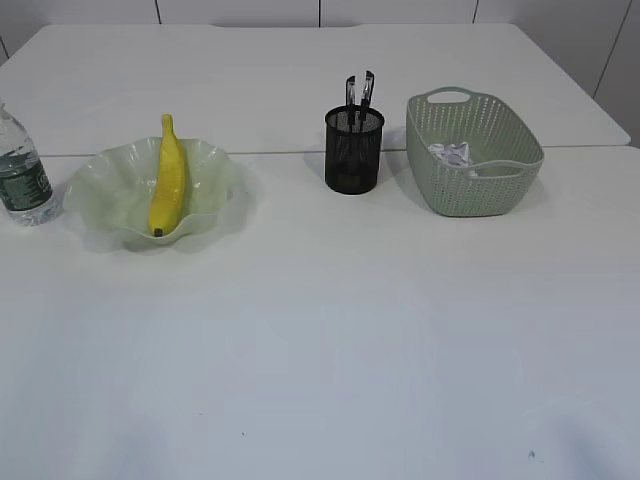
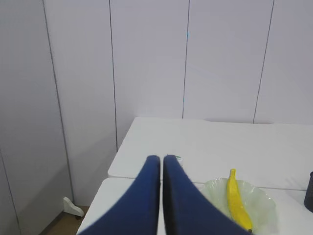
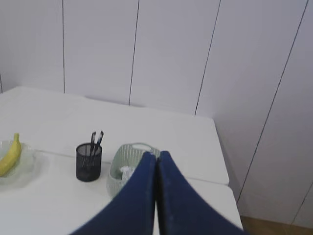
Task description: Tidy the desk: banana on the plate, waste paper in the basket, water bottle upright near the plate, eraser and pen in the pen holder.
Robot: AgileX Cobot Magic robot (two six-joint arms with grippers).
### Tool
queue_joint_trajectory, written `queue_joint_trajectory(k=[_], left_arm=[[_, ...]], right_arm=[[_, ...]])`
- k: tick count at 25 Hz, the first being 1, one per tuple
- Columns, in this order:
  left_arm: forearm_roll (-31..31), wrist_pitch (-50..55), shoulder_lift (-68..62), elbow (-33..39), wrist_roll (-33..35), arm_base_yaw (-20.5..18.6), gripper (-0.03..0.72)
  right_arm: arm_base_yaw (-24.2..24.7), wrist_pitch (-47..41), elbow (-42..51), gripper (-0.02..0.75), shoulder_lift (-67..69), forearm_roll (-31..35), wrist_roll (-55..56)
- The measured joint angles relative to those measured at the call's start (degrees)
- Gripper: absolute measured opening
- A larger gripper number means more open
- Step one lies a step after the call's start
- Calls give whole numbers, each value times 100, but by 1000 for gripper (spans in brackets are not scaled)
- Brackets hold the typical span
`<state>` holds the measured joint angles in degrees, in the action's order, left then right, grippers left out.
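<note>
Banana sits lengthwise in the pale green plate, down and to the right of the left hand, which is pinched fully closed with nothing in it. Water bottle stands upright just beside the plate on the white tabletop. Right hand is closed and empty too, up above the basket, where the crumpled waste paper lies. Left of that hand stands the black pen holder with pens sticking out. Can't spot the eraser.
</note>
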<state>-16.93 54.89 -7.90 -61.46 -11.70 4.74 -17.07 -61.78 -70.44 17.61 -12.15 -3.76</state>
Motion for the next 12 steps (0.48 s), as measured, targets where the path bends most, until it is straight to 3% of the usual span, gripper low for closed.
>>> queue_joint_trajectory(k=[12], left_arm=[[82, 22, 0, 0, 161, 0, -19]], right_arm=[[0, 119, 2268, -11, -1242, 83, 0]])
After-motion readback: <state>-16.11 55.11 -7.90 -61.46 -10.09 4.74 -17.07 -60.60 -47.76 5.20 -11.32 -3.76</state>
